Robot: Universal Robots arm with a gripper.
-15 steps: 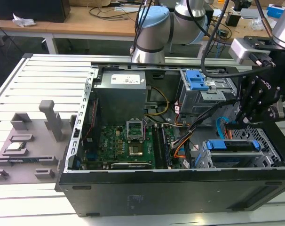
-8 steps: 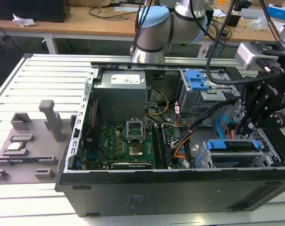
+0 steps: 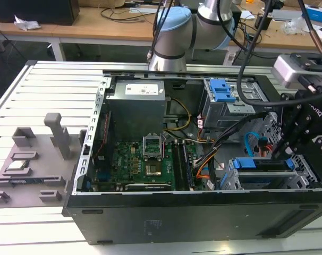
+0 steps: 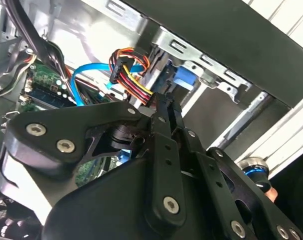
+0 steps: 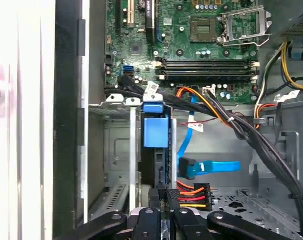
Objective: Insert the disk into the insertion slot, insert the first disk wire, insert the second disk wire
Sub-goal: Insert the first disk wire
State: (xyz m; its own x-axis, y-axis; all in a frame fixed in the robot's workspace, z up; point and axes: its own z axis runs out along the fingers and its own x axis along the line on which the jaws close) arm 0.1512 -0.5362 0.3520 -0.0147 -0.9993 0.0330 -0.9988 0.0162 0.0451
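Observation:
The disk [image 3: 259, 163] sits in the insertion slot [image 3: 305, 175], the low grey cage at the exterior view's right, with its blue carrier [image 5: 155, 132] at the mouth of the bay. My gripper [image 5: 161, 192] is right at the disk's end, shut on the black plug of a disk wire with orange, red, yellow and black strands [image 5: 194, 195]. The same wire bundle [image 4: 130, 74] runs off the fingertips [image 4: 164, 107] away from the blue carrier [image 4: 184, 80]. A second disk wire, flat and light blue [image 5: 211, 167], hangs loose beside it with its plug free.
A taller grey cage with a blue latch [image 3: 225, 94] stands behind the slot. Thick black cables [image 5: 251, 135] cross next to the disk. The green mainboard [image 3: 150, 164] fills the case's middle. A grey fixture tray [image 3: 28, 164] lies at the exterior view's left.

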